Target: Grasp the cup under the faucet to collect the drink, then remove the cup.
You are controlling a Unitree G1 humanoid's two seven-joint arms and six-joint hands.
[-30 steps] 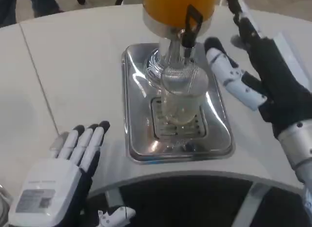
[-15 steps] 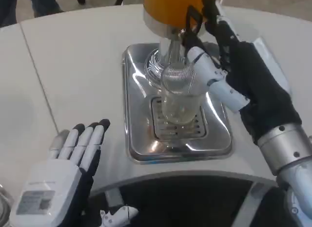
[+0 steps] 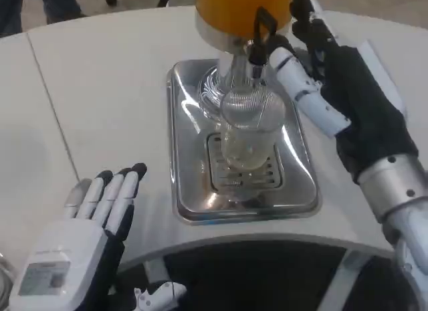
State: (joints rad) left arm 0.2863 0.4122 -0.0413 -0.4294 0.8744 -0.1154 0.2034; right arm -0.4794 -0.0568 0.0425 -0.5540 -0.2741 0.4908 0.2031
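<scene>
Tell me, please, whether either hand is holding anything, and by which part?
Nothing is held: the right hand is beside the cup, the left hand open above the table.

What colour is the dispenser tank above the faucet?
Orange, with a silver base; dispenser tank shows best in the head view.

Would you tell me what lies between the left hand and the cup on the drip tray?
In the head view, bare white table and the steel tray's rim lie between the left hand and the cup.

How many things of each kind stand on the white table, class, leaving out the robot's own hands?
Drink dispensers, orange tank: 1
Metal drip trays: 1
Clear cups: 1
Total: 3
</scene>
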